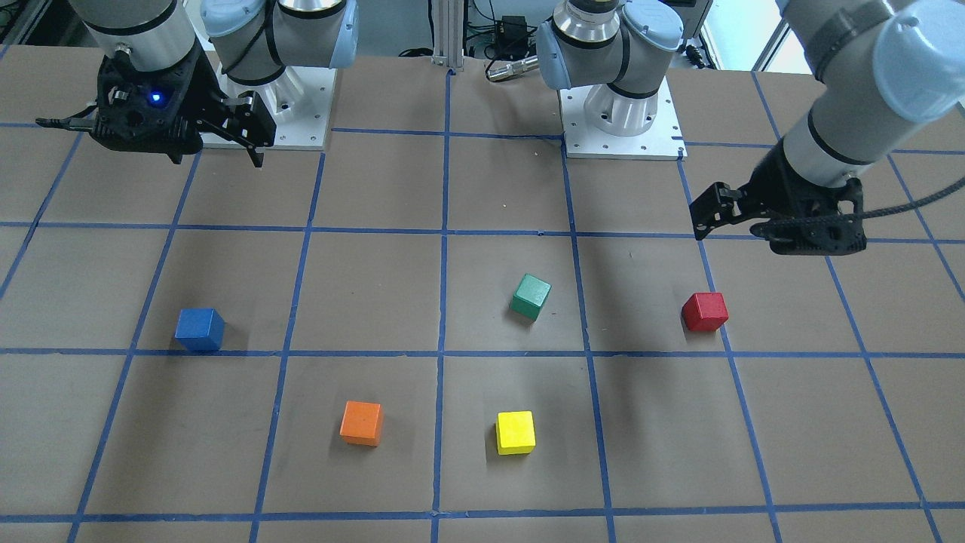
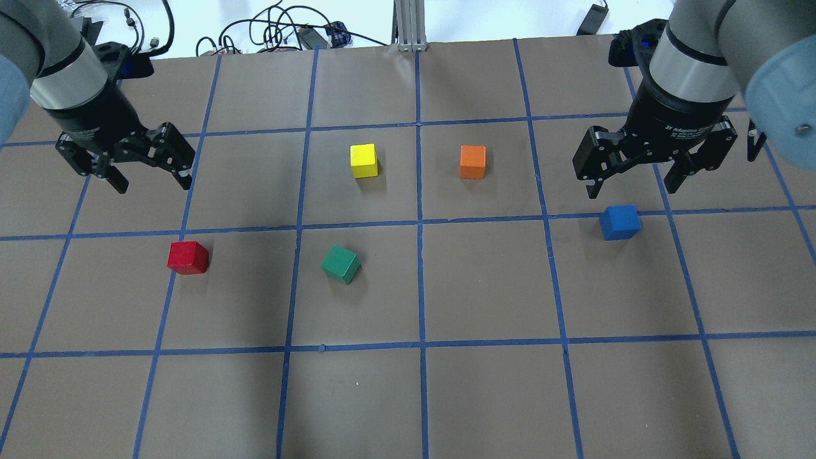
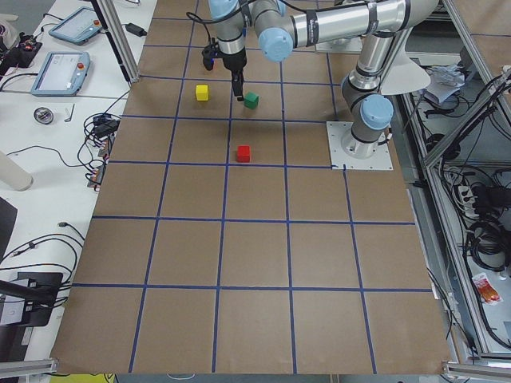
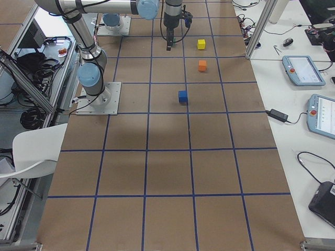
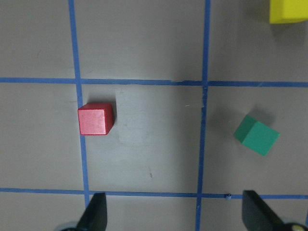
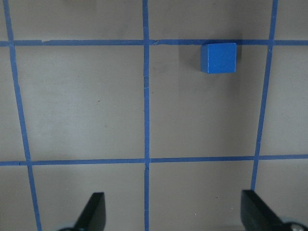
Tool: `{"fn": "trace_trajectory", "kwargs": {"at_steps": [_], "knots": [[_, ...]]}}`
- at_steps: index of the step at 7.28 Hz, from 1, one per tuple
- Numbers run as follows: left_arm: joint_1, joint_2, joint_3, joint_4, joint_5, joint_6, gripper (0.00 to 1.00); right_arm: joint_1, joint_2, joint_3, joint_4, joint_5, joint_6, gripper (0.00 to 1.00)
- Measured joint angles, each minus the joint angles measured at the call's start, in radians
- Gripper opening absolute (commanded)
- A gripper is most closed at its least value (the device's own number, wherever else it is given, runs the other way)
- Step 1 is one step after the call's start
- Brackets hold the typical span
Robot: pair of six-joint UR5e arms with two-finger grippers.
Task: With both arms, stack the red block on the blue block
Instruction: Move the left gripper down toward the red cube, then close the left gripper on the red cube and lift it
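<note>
The red block (image 2: pixel 188 257) lies on the table's left side; it also shows in the front view (image 1: pixel 705 311) and the left wrist view (image 5: pixel 96 119). My left gripper (image 2: pixel 153 185) hangs open and empty above the table, beyond the red block and apart from it. The blue block (image 2: pixel 619 222) lies on the right side and shows in the right wrist view (image 6: pixel 219 57). My right gripper (image 2: pixel 631 188) hangs open and empty above the table, just beyond the blue block and not touching it.
A green cube (image 2: pixel 341 264) sits tilted near the middle, right of the red block. A yellow cube (image 2: pixel 364 160) and an orange cube (image 2: pixel 472 162) lie farther back at the centre. Blue tape lines grid the brown table (image 2: pixel 484 287).
</note>
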Motion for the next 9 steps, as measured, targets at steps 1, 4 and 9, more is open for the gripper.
{"fn": "trace_trajectory", "kwargs": {"at_steps": [1,4,9], "knots": [[0.06,-0.023,-0.061,0.093,-0.002,0.078,1.0,0.0,0.0,0.0,0.0,0.0,0.0,1.0],[0.122,-0.088,-0.309,0.469,-0.006,0.17,1.0,0.0,0.0,0.0,-0.001,0.001,0.0,1.0],[0.127,-0.186,-0.427,0.681,-0.006,0.265,0.54,0.001,-0.01,0.004,0.0,0.006,0.0,1.0]]}}
